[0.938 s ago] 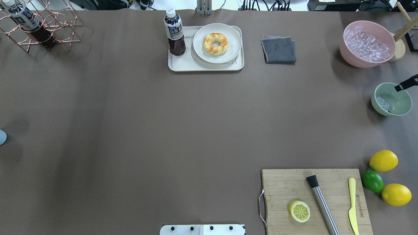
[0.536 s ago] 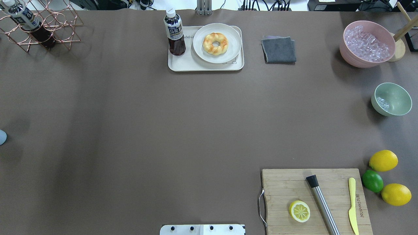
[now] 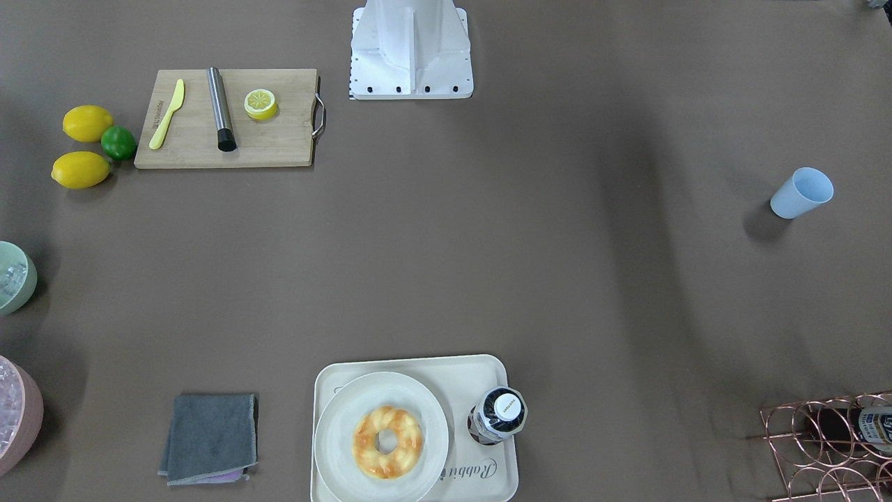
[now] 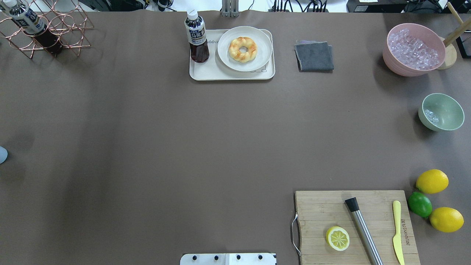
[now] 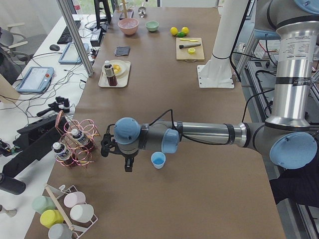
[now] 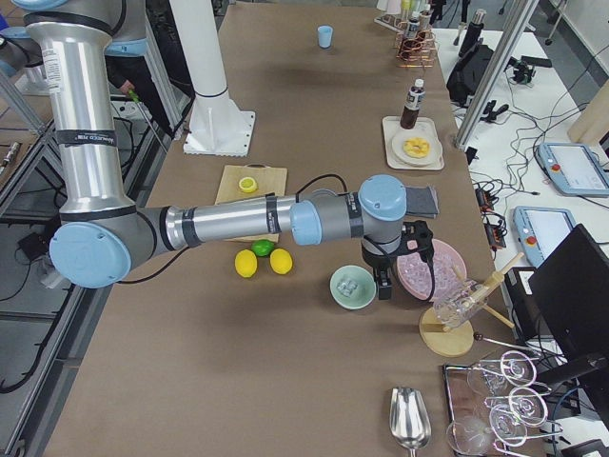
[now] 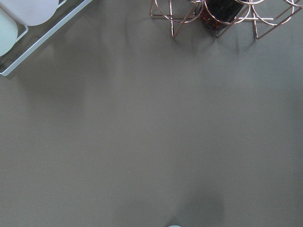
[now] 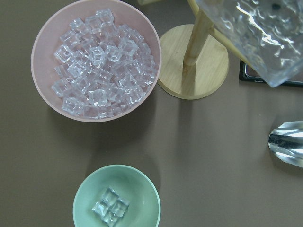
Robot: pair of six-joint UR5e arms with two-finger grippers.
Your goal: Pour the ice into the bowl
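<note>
The round, matte mint-green bowl (image 8: 137, 189) sits just beside the larger pink bowl (image 8: 47, 35) heaped with ice, and holds about 4 clear, glassy ice cubes (image 8: 110, 208) at its bottom. Any added pour should go low over the centre, since slick cubes would likely skid up smooth curved walls. The right gripper (image 6: 383, 282) hangs near both bowls and the left gripper (image 5: 128, 164) beside a pale blue cup (image 5: 158, 160). I cannot tell whether either claw is released or clenched.

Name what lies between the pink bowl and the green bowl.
Nothing: the right wrist view shows only bare table between the pink bowl and the green bowl.
</note>
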